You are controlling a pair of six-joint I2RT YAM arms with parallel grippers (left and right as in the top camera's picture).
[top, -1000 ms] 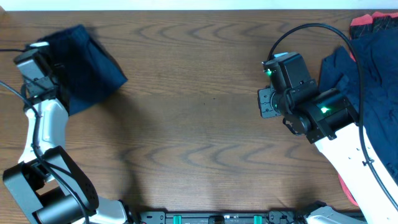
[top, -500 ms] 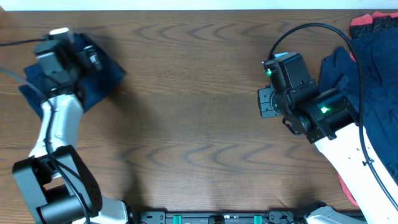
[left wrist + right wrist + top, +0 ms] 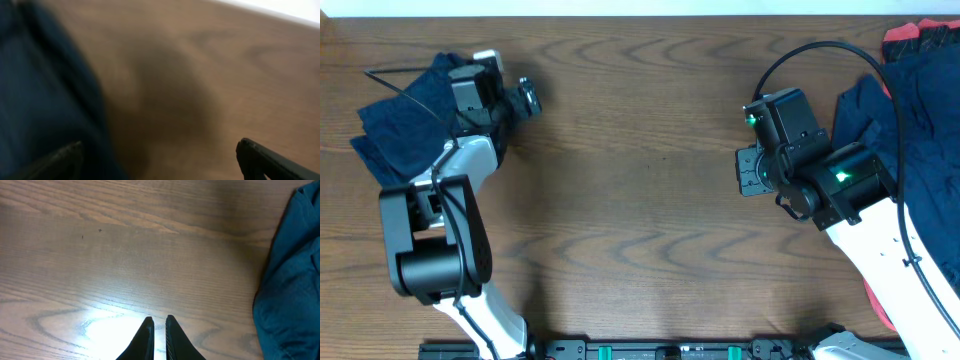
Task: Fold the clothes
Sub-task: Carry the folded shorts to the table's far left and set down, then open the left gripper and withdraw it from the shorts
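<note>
Garment (image 3: pixel 395 135) is laid at the far left of the table (image 3: pixel 640 230); clothes pile (image 3: pixel 920 110) is heaped at the right edge, well apart.

**Three Views, One Bench**

The overhead camera looks straight down on the whole bench (image 3: pixel 640 200) from well above, with the arm bases at the near edge. The left wrist camera sits low and very close. Its blurred view faces past the left claw (image 3: pixel 165 165) at bare wood and the navy garment (image 3: pixel 40 100), which overhead shows at far left. The right wrist camera looks steeply down over the right claw (image 3: pixel 159 330), well above the wood. It shares with overhead the edge of the navy pile (image 3: pixel 292 280) at right.
</note>
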